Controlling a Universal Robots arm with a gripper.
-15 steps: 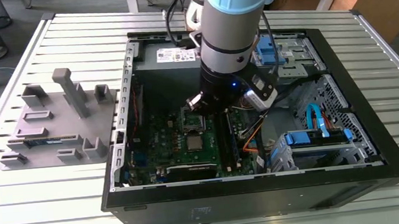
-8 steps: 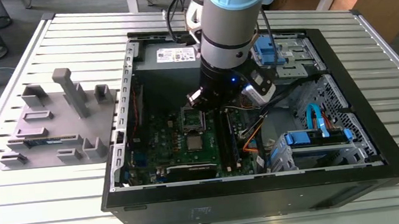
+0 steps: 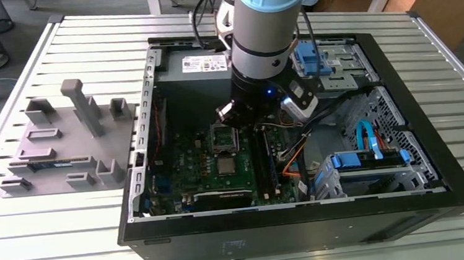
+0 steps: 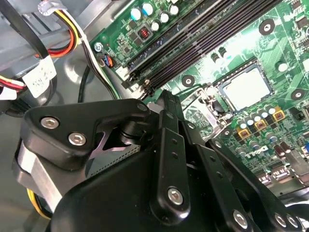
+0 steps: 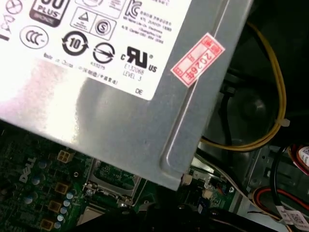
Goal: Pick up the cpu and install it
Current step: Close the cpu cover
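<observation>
Exterior view: gripper [image 3: 245, 123] over socket [image 3: 223, 138]; cpu [image 3: 228, 165] flat in socket, just beside open load frame toward board's camera-side edge, apart from gripper. Claw state: shut.

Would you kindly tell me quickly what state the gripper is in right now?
Gripper: shut; the cpu lies on the motherboard, not in its grasp.
</observation>
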